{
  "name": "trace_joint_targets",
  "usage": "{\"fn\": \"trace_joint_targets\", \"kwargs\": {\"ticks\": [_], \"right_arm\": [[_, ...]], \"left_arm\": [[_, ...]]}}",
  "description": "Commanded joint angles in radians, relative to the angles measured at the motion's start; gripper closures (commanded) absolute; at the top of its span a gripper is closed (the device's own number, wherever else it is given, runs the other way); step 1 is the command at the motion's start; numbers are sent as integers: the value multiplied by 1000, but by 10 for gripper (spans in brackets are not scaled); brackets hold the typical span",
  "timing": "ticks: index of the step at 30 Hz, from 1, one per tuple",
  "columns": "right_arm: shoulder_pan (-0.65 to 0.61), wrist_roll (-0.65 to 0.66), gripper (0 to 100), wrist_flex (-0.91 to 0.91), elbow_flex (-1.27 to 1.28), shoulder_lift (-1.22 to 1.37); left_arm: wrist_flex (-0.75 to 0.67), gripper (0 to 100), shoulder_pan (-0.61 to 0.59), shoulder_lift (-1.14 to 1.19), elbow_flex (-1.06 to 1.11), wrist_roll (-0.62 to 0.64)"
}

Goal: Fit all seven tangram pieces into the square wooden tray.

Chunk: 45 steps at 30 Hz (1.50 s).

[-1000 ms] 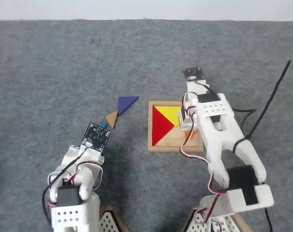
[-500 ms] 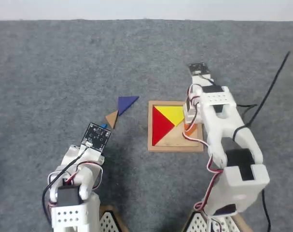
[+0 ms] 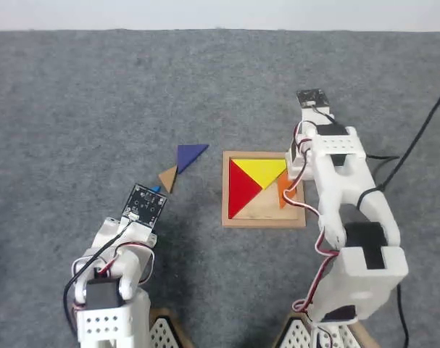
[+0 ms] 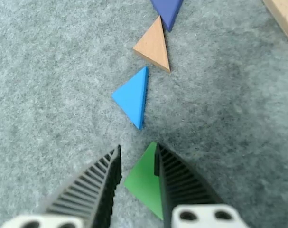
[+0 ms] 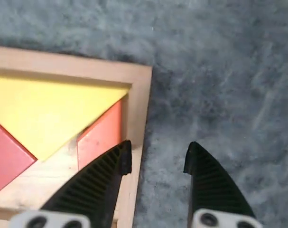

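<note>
The square wooden tray [image 3: 264, 222] holds a red triangle [image 3: 241, 191], a yellow triangle [image 3: 262, 171] and an orange piece [image 3: 283, 191] by its right wall. My right gripper [image 5: 158, 152] hangs open and holds nothing, its fingers astride the tray's right rim [image 5: 139, 109], beside the orange piece [image 5: 100, 137] and the yellow triangle [image 5: 49, 114]. Left of the tray lie a dark blue triangle [image 3: 190, 154], a tan triangle [image 3: 168, 177] and a light blue triangle [image 4: 133, 96]. My left gripper [image 4: 138, 154] is open low over the mat, with a green square [image 4: 144, 181] lying between its fingers.
Grey felt mat covers the whole table. The left arm [image 3: 141, 206] stands near the front left, just short of the loose triangles. A corner of the tray [image 4: 283, 14] shows in the left wrist view. A black cable [image 3: 412, 145] trails at the right.
The right arm has swung rightward off the tray's inside to its right rim, baring the orange piece that lies in the tray. The left arm has not moved.
</note>
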Motion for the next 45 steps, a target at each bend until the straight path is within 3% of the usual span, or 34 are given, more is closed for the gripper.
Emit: {"fn": "trace_joint_targets", "kwargs": {"ticks": [1, 9, 23, 30, 35, 45], "right_arm": [[-31, 12, 810, -19, 48, -177], [-151, 15, 811, -108, 262, -274], [-91, 21, 811, -102, 144, -76], [21, 20, 812, -102, 106, -74], [24, 18, 812, -102, 98, -81], [-137, -8, 812, -90, 232, -289]], "left_arm": [[11, 892, -3, -20, -7, -6], [11, 892, -3, -20, -7, -6], [12, 892, -3, -20, -7, -6], [12, 892, -3, -20, -7, -6], [12, 892, -3, -20, -7, -6], [12, 892, -3, -20, -7, -6]]}}
